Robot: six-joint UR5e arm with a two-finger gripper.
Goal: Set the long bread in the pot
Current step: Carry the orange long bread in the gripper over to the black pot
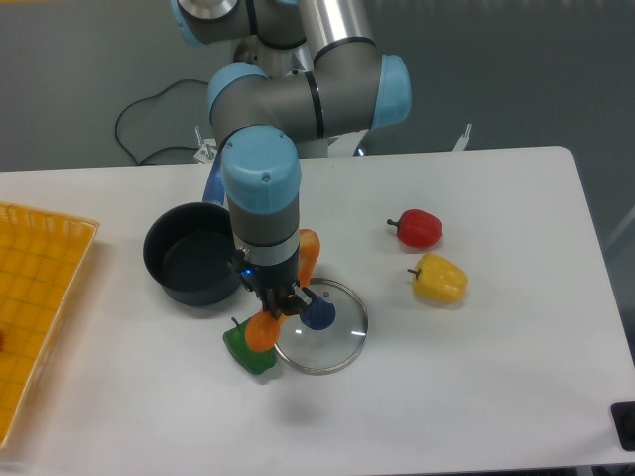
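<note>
The long bread (308,254) is a glossy orange loaf lying at a slant, its upper end by my wrist and its lower end (262,333) over the green pepper. My gripper (283,300) points straight down over the loaf's middle, fingers closed around it. I cannot tell whether the loaf is off the table. The dark navy pot (191,266) stands empty just left of the gripper. Its blue handle (213,184) points to the back, partly hidden by my arm.
A round glass lid (332,337) with a blue knob lies right under the gripper's right side. A green pepper (246,352) sits by the lid's left edge. A red pepper (417,228) and a yellow pepper (441,279) lie to the right. An orange tray (35,297) is at the left edge.
</note>
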